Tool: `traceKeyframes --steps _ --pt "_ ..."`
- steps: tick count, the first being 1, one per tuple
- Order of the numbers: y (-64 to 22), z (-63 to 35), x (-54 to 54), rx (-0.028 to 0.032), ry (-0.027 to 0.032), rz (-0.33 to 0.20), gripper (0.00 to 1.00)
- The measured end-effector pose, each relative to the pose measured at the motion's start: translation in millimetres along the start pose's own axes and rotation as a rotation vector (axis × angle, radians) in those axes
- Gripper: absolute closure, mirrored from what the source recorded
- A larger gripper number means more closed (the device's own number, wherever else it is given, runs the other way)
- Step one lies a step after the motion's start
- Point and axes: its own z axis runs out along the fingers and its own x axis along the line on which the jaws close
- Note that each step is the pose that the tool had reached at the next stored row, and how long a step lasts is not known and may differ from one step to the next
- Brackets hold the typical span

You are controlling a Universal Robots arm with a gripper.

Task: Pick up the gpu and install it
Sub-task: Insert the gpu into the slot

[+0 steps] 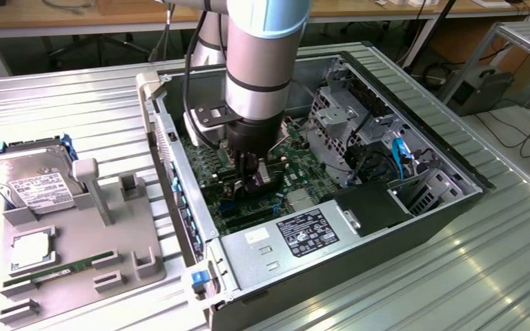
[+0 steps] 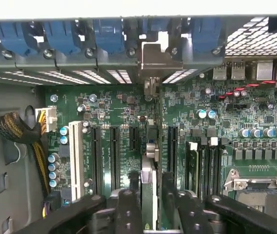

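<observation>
The gpu (image 2: pixel 148 170) shows edge-on as a thin card, its silver bracket (image 2: pixel 155 56) reaching the case's rear slot wall. My gripper (image 2: pixel 149 200) is shut on it, with a black finger (image 2: pixel 126 207) on either side. The card stands upright over the long black expansion slots (image 2: pixel 113 156) of the green motherboard (image 2: pixel 104 105); whether its edge touches a slot I cannot tell. In the exterior view my gripper (image 1: pixel 249 169) reaches down into the open computer case (image 1: pixel 413 89) with the gpu (image 1: pixel 263 174) held low over the board.
A drive cage (image 1: pixel 339 124) and power supply (image 1: pixel 306 231) crowd the case around the arm. Memory slots (image 2: pixel 193 165) and the CPU socket (image 2: pixel 257 190) lie beside the card. Outside, a grey fixture tray (image 1: pixel 145 238) holds a hard drive (image 1: pixel 30 183) and a green memory stick (image 1: pixel 63 267).
</observation>
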Motion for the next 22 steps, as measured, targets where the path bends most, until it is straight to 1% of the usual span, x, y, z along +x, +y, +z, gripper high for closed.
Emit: traceKeyframes --steps 1,3,7,8,10,11,14,16,17,18,20,22 --pt "0.0 -0.7 0.0 -0.0003 0.0005 0.000 0.66" --pt "-0.1 -4.9 0.1 -0.0001 0.0002 0.000 0.66" --pt "-0.6 -24.6 0.4 -0.0001 0.0002 0.000 0.66" --pt "-0.7 -27.4 0.5 -0.0002 0.0004 0.000 0.66" --pt "-0.8 -28.5 0.3 -0.0005 0.0003 0.000 0.67" --pt "-0.8 -28.5 0.0 -0.0019 0.0000 0.000 0.67" --pt "-0.6 -28.8 -1.5 -0.0111 0.0003 -0.001 0.87" --pt "-0.4 -28.9 -2.9 -0.0180 0.0004 -0.002 0.87" --pt "-0.3 -29.0 -4.0 -0.0217 0.0004 -0.002 0.89" --pt "-0.3 -29.0 -5.4 -0.0256 0.0004 -0.003 0.89" --pt "-0.1 -28.7 -9.4 -0.0288 0.0003 -0.007 0.89" --pt "1.9 -26.4 -11.9 -0.0288 0.0004 -0.011 0.89"
